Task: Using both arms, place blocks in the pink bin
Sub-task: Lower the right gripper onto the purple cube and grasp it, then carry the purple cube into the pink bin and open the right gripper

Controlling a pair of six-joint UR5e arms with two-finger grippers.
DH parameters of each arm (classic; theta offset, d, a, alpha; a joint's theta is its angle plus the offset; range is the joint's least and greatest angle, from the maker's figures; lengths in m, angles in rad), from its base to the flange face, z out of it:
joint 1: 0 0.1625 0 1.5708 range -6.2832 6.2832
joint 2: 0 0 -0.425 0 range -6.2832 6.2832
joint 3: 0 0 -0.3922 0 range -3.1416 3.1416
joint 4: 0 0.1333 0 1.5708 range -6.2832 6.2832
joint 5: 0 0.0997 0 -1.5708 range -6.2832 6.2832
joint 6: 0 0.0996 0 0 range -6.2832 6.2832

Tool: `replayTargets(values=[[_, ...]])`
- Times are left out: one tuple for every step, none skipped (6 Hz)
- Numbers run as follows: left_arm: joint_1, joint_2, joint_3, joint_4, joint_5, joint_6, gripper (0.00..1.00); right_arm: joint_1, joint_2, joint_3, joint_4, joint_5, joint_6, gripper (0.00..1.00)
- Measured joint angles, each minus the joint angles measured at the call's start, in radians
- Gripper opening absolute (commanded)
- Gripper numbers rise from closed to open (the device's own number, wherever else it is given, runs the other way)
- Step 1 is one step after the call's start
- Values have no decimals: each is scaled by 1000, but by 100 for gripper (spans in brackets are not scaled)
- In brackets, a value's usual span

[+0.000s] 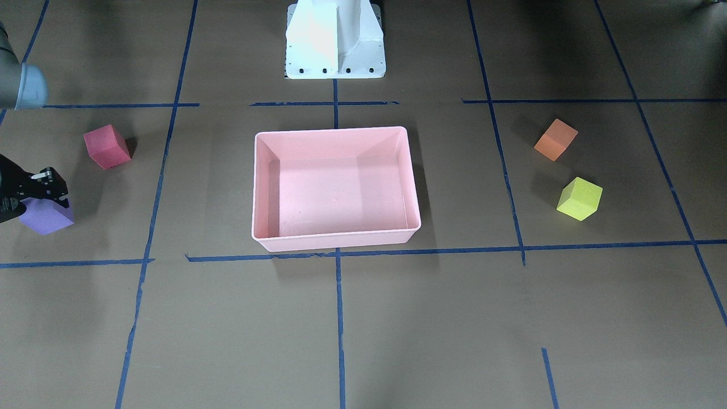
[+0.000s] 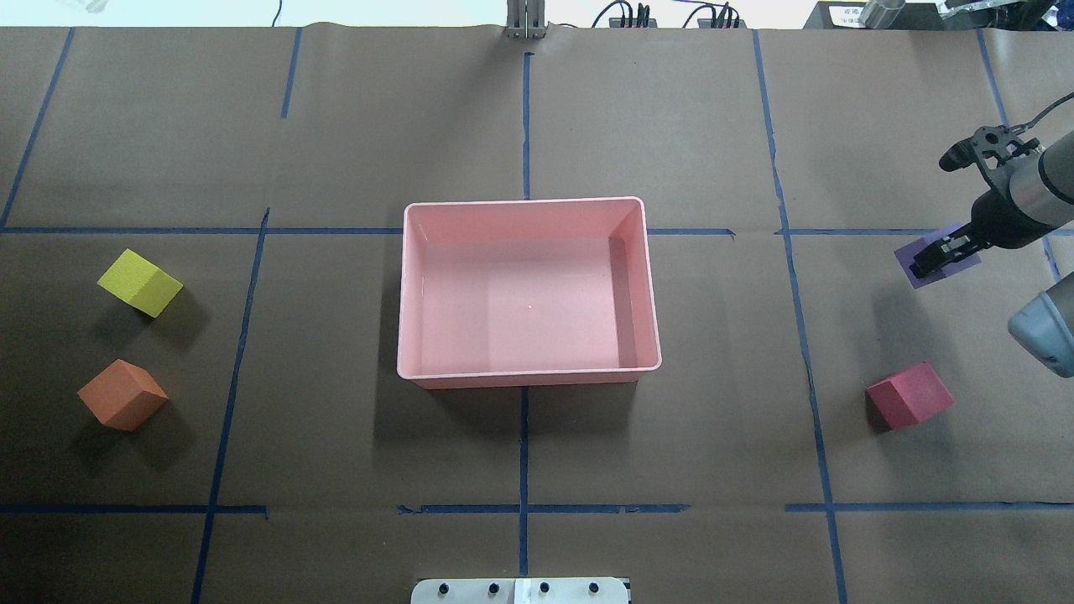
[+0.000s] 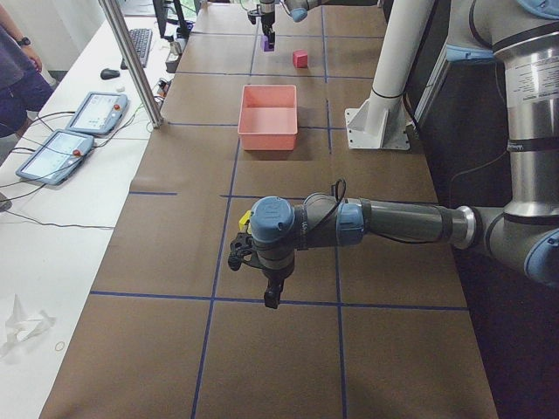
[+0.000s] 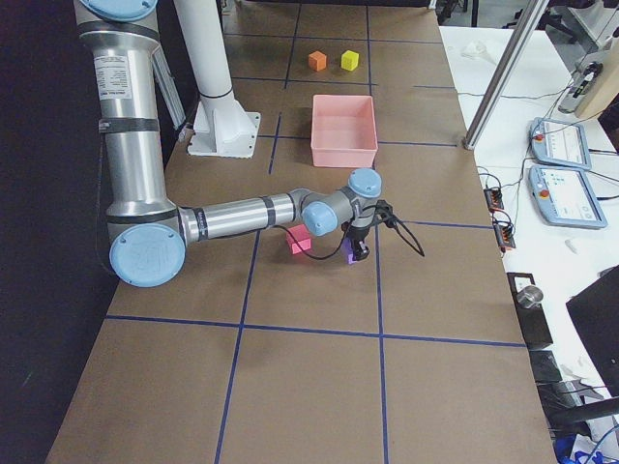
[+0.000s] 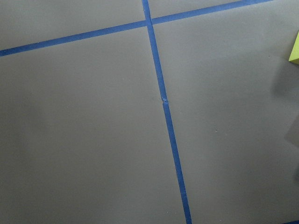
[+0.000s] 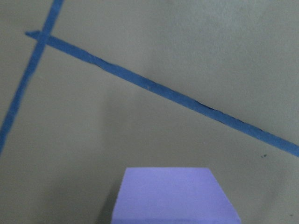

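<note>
The right arm [image 2: 1019, 197] enters the overhead view at 3 o'clock, with its wrist bent downward and the right gripper [image 2: 938, 256] held low; its finger gap is unclear. The left arm [image 3: 410, 223] stretches out level, and the left gripper [image 3: 272, 297] points down, its state not readable.

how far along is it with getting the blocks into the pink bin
Done: nothing yet; the pink bin is empty. In hand: the right gripper is down at the purple block, but it is unclear whether it has a grasp. Left: that one plus the red block, yellow-green block and orange block all sit outside the bin. The left gripper hangs high up, away from the yellow-green block.
</note>
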Motion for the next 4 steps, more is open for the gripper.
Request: replayTargets(values=[[0,0,-1,-2,0,1,100,-40,58,52,-24,1,174,24],[1,-5,-1,-7,-1,2,100,-94,151,95,-107,-4,327,24],[4,-13,-2,-51,-4,0,100,-158,276,134,-244,-27,461,24],[7,-20,5,-152,-6,-5,100,-238,414,154,-374,-76,599,24]])
